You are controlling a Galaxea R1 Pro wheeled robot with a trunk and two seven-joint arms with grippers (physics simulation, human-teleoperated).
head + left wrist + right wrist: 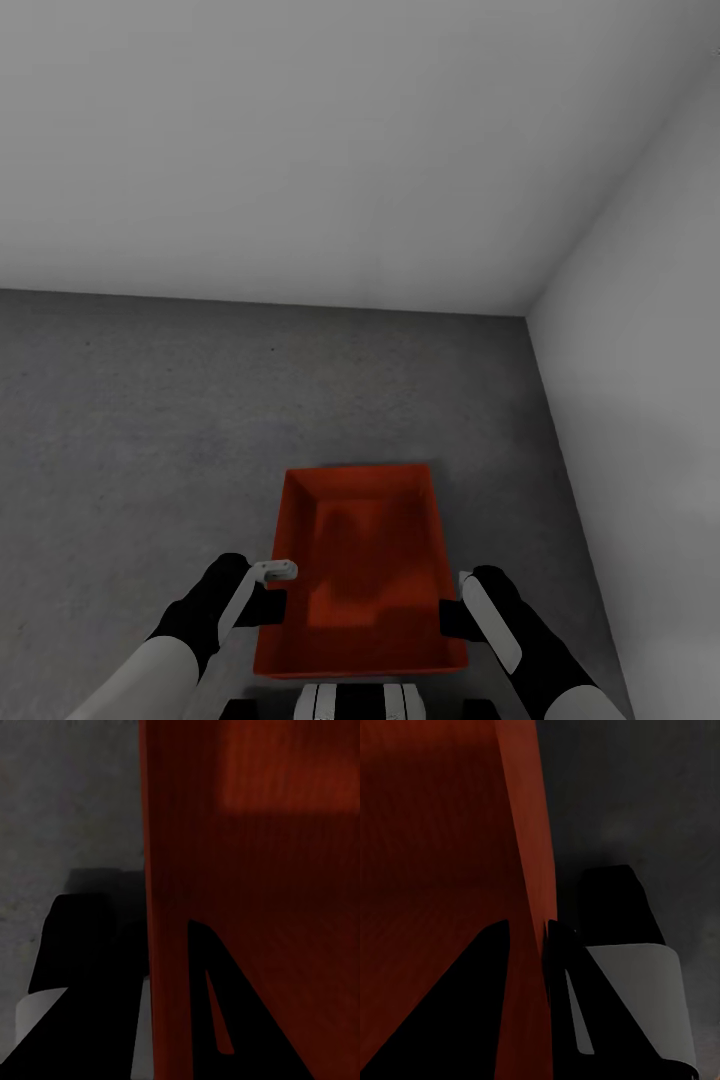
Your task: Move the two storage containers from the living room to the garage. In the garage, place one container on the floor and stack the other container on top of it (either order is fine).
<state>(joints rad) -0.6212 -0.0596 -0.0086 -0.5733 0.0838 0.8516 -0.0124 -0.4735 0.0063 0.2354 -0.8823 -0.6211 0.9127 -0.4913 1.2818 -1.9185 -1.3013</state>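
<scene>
- An orange-red bin is seen in the head view, low in the middle, above the dark grey concrete floor of a bare room.
- The bin is held between the two arms, open side up, with its long sides running from near to far.
- The left claw is placed at the left wall of the bin, near its close end.
- In the left wrist view the bin wall is seen between the two dark fingers, one finger outside and one inside the bin, so the left claw is pinching the wall.
- The right claw is placed at the right wall of the bin, also near the close end.
- In the right wrist view the wall is seen clamped between the two black fingers, so the right claw is also pinching the bin.
- The ribbed bottom of the bin is visible in the right wrist view, and nothing is seen inside it.
- Whether the bin touches the floor cannot be told.
- A plain grey-white wall is seen on the far side, and another wall on the right; they meet in a corner far right.
</scene>
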